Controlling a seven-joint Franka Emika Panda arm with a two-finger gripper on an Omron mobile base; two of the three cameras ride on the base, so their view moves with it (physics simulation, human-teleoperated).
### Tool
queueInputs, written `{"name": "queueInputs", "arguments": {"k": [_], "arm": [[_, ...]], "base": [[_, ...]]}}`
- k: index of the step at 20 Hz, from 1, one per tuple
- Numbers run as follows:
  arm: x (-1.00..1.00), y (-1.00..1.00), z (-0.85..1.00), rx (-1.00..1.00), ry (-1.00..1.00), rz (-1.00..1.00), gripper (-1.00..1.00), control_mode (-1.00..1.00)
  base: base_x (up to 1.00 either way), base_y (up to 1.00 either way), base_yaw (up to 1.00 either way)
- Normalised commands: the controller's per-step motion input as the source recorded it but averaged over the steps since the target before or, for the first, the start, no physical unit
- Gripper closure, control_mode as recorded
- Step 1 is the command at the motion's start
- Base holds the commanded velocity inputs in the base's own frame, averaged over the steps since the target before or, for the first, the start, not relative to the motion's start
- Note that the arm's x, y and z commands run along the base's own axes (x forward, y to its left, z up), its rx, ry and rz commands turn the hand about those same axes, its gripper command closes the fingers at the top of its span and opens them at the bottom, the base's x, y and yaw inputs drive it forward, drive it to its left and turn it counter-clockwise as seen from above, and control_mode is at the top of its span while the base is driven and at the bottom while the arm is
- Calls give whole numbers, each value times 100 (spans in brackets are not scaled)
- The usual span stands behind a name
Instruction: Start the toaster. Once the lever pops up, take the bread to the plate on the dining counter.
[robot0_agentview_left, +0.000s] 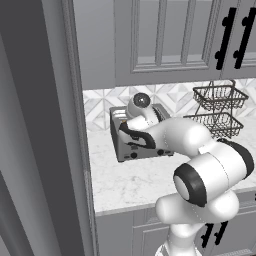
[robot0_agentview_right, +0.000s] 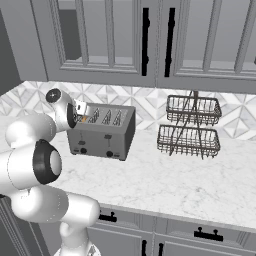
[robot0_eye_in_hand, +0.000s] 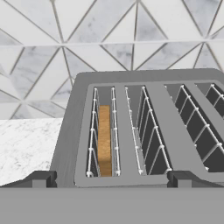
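**Inspector:** Marble counter (robot0_agentview_right: 165, 185) under grey wall cabinets (robot0_agentview_right: 110, 35), patterned tile behind. Where is the toaster?

**Assistant:** Toaster (robot0_agentview_right: 102, 131) stands on the counter near the tiled wall, with two levers and two dark knobs on its front face.

**Inspector:** Contents of the slots?

**Assistant:** In the hand view, the bread (robot0_eye_in_hand: 104, 140) sits upright in the leftmost slot, between the wire guides and sunk below the top rim. The other three slots hold nothing.

**Inspector:** Gripper?

**Assistant:** Gripper (robot0_eye_in_hand: 111, 179) hangs just above the toaster's top, over the end with the bread. Its fingers stand wide apart, one at each side of the hand view, gripping nothing.

**Inspector:** Other containers?

**Assistant:** Two-tier wire basket stand (robot0_agentview_right: 191, 127) on the counter, to the right of the toaster and apart from it. Both baskets are bare. Base cabinets (robot0_agentview_right: 200, 235) with black handles run below.
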Motion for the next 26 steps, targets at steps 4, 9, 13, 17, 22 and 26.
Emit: {"name": "queueInputs", "arguments": {"k": [4, 9, 13, 17, 22, 26], "arm": [[0, 0, 0, 0, 0, 0, -100, -100], [0, 0, 0, 0, 0, 0, -100, -100], [0, 0, 0, 0, 0, 0, -100, -100], [0, 0, 0, 0, 0, 0, -100, -100], [0, 0, 0, 0, 0, 0, -100, -100], [0, 0, 0, 0, 0, 0, -100, -100]], "base": [[0, 0, 0], [0, 0, 0], [0, 0, 0], [0, 0, 0], [0, 0, 0], [0, 0, 0]]}}
